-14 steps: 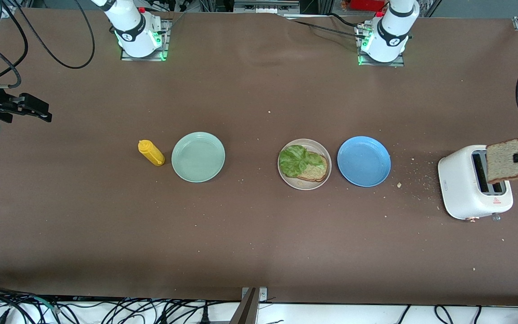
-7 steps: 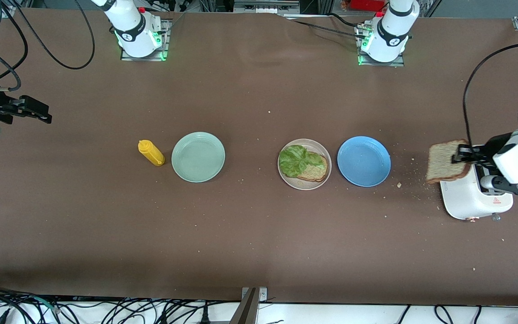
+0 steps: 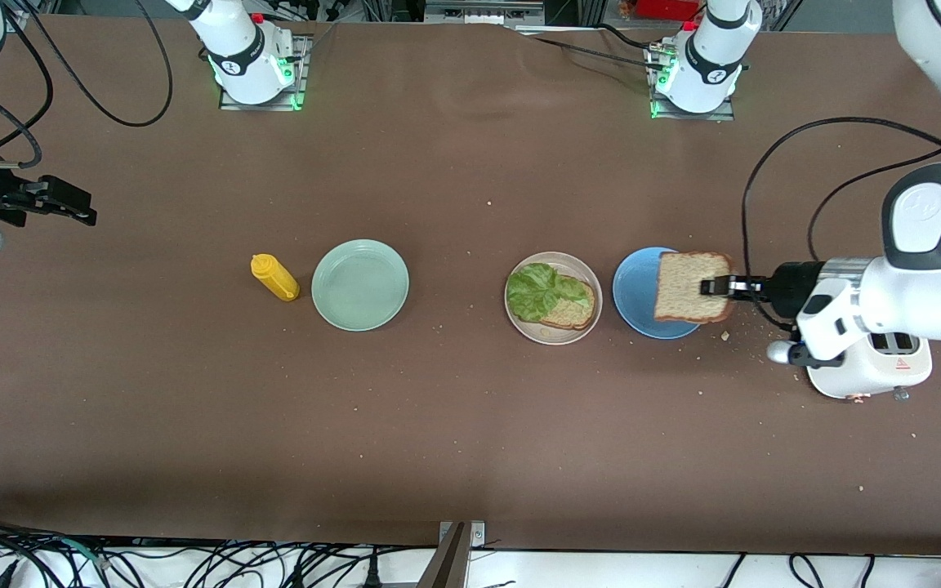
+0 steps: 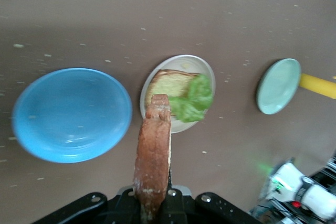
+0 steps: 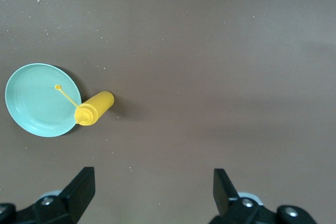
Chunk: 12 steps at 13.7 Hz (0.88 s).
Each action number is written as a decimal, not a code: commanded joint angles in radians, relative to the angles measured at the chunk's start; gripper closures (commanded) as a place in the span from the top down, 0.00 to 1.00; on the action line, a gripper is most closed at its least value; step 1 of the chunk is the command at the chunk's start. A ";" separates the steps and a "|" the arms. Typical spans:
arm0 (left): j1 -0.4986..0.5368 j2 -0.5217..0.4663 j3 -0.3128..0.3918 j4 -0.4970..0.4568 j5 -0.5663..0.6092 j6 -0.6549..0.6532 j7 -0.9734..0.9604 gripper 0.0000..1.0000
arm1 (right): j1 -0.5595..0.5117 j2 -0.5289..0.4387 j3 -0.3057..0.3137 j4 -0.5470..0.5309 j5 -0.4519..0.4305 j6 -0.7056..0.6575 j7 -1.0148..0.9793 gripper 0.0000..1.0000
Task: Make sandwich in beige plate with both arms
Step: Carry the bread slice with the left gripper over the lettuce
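Bread slice [image 3: 689, 287] now over blue plate [image 3: 635, 296]

You see the toaster [image 3: 875, 371] mostly covered by the left arm, only the ends of its slots showing. The held bread slice [image 3: 691, 287] hides part of the blue plate [image 3: 635, 294]. Lettuce [image 3: 537, 291] covers much of the lower slice [image 3: 573, 309].

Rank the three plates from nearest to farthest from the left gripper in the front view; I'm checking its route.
1. Blue plate, under the bread slice that the left gripper holds.
2. Beige plate, beside the blue one.
3. Green plate, toward the right arm's end.
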 commanded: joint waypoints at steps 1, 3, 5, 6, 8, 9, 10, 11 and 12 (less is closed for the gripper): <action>0.003 0.050 0.005 0.009 -0.130 -0.004 -0.002 0.00 | -0.005 0.008 0.007 0.022 0.002 -0.008 0.004 1.00; 0.005 0.090 0.005 0.011 -0.212 -0.004 0.010 0.00 | -0.004 0.008 0.007 0.022 0.001 -0.005 0.002 1.00; 0.001 0.116 0.005 0.011 -0.231 -0.004 0.012 0.00 | -0.005 0.008 0.007 0.022 0.002 -0.005 0.002 1.00; -0.005 0.128 0.003 0.011 -0.234 -0.004 0.036 0.00 | -0.005 0.008 0.007 0.022 0.002 -0.005 -0.002 1.00; -0.009 0.163 0.003 0.005 -0.266 -0.005 0.138 0.00 | -0.004 0.014 0.009 0.022 0.002 -0.006 -0.004 1.00; -0.009 0.174 0.005 -0.006 -0.289 -0.005 0.177 0.00 | -0.005 0.015 0.007 0.022 0.004 -0.006 -0.004 1.00; -0.008 0.188 0.005 -0.021 -0.318 -0.005 0.203 0.00 | -0.005 0.015 0.007 0.022 0.004 -0.005 -0.004 1.00; -0.006 0.202 0.005 -0.026 -0.338 -0.005 0.217 0.00 | -0.005 0.015 0.007 0.022 0.003 -0.005 -0.004 1.00; -0.008 0.219 0.005 -0.026 -0.346 -0.005 0.229 0.00 | -0.005 0.015 0.007 0.023 0.002 -0.006 -0.004 1.00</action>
